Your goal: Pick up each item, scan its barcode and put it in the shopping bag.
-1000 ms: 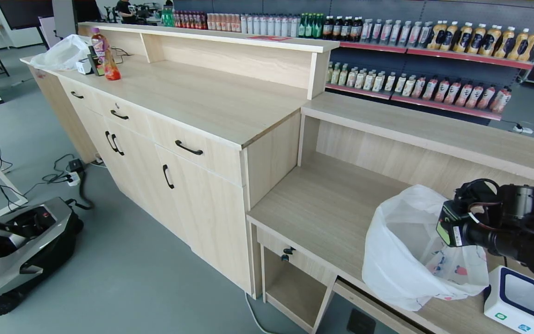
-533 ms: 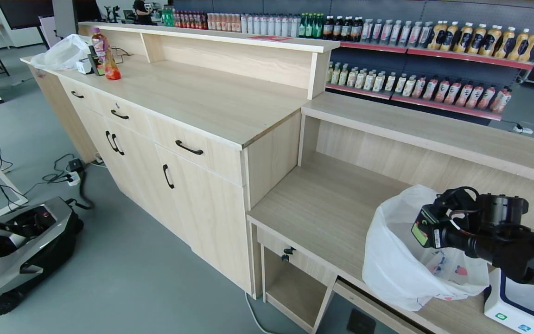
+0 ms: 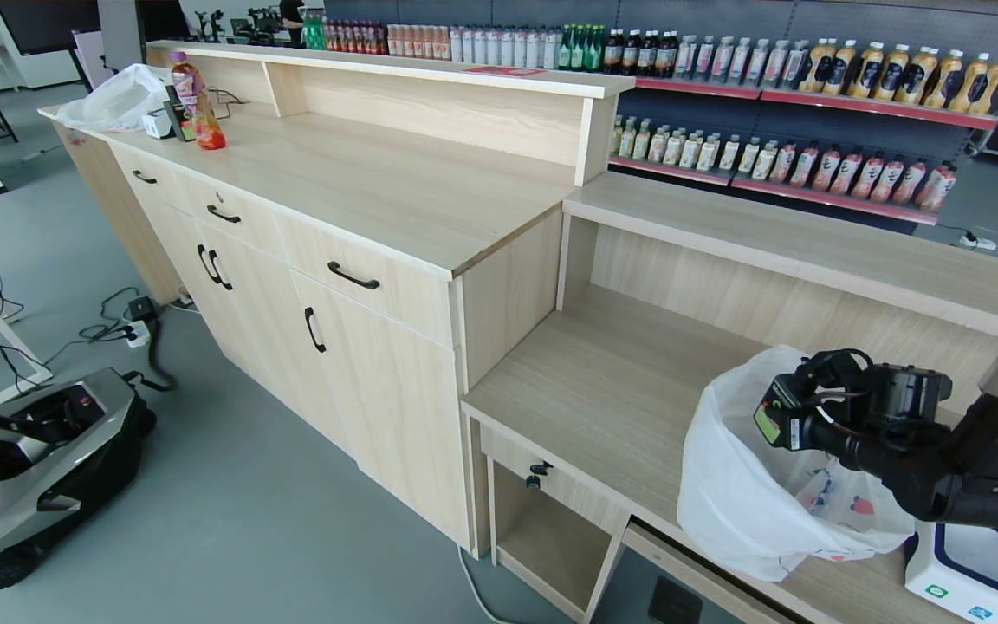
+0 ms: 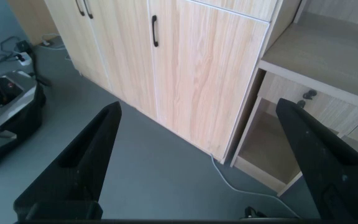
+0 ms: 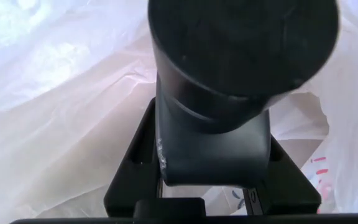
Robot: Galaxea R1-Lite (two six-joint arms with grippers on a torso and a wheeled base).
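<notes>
A white shopping bag stands open on the low wooden desk, with a red-printed packet inside. My right arm hangs over the bag's mouth. In the right wrist view my right gripper is shut on a dark cylindrical bottle, with the bag's plastic close behind it. A white scanner with a blue-rimmed window sits just right of the bag. My left gripper is open and holds nothing, above the floor in front of the cabinet doors.
The taller counter runs to the back left and carries another bag and a red-labelled bottle. Shelves of drinks line the far wall. Another robot base and cables lie on the floor at left.
My right arm has moved left, from beside the scanner to over the bag's mouth. Nothing else on the counters has moved.
</notes>
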